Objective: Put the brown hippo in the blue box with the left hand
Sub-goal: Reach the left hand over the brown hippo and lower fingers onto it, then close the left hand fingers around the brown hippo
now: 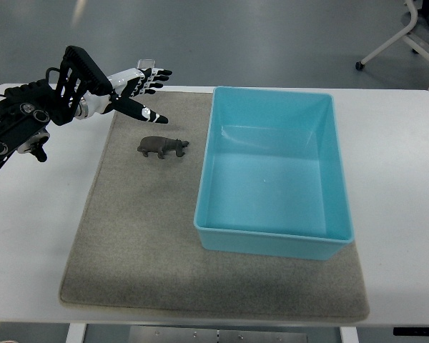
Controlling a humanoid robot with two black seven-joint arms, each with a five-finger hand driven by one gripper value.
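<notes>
Brown hippo [162, 147] stands upright on the grey mat [129, 243], head toward the blue box [272, 246], just beside the box's left wall but not touching it. The box sits on the right part of the same mat and holds nothing that I can see. Mat lies on a white table [28, 236].

My left hand [132, 89] comes in from the left edge and hangs over the mat's far-left corner, near the hippo but clearly apart from it, on its far side and a little to the left. Fingers are spread and extended, grasping nothing; the thumb [143, 111] points down toward the toy. Right arm is not in the picture.

Step in hand, as I judge it: the reach, before any grasp. The toy is untouched, so pick, carry and release are all left to do.

Next move calls for bringing the hand nearer and down over the hippo's back, then closing thumb against fingers across its body. The toy is small and low, so I expect the fingertips must get close to the mat; a sloppy close could tip it over or nudge it against the box wall.

A chair base [407, 36] shows on the floor at upper right, well clear of the work.
</notes>
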